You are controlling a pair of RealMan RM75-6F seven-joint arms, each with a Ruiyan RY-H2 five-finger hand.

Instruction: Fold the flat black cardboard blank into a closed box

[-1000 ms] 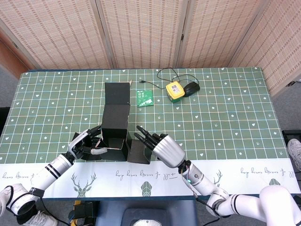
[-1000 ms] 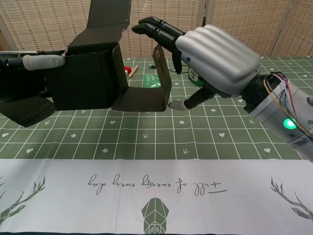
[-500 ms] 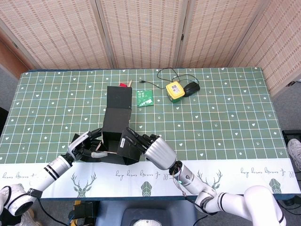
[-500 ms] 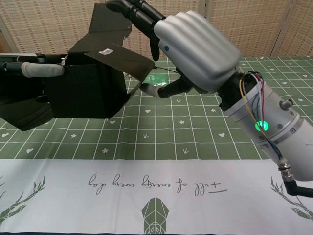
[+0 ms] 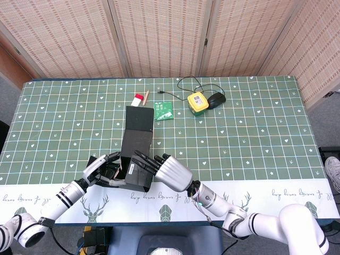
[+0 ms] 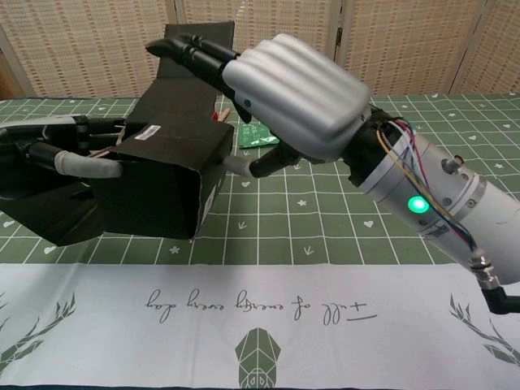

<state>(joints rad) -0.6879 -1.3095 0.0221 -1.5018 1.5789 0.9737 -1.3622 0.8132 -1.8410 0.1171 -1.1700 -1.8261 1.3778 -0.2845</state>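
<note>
The black cardboard box [image 5: 135,159] is held partly folded in the air near the table's front edge, its long lid flap [image 5: 139,118] reaching away from me. In the chest view the box [image 6: 158,183] shows a closed front face with a white label on top. My left hand [image 5: 102,170] grips the box's left side, the thumb [image 6: 85,165] lying across its front, with a loose black flap [image 6: 41,215] below it. My right hand [image 5: 166,172] lies flat with its fingers [image 6: 191,50] stretched over the box top, holding nothing, and the thumb by the right wall.
A green packet [image 5: 164,110], a yellow device [image 5: 197,102], a black mouse [image 5: 216,98] and a thin cable [image 5: 187,84] lie at the back middle of the table. A small red and white item [image 5: 139,98] sits behind the lid flap. The white cloth border [image 6: 260,309] runs along the front edge.
My right hand has swung left and pushed the right side flap over onto the box top. The box has come down nearer the front edge, and the left hand has followed it.
</note>
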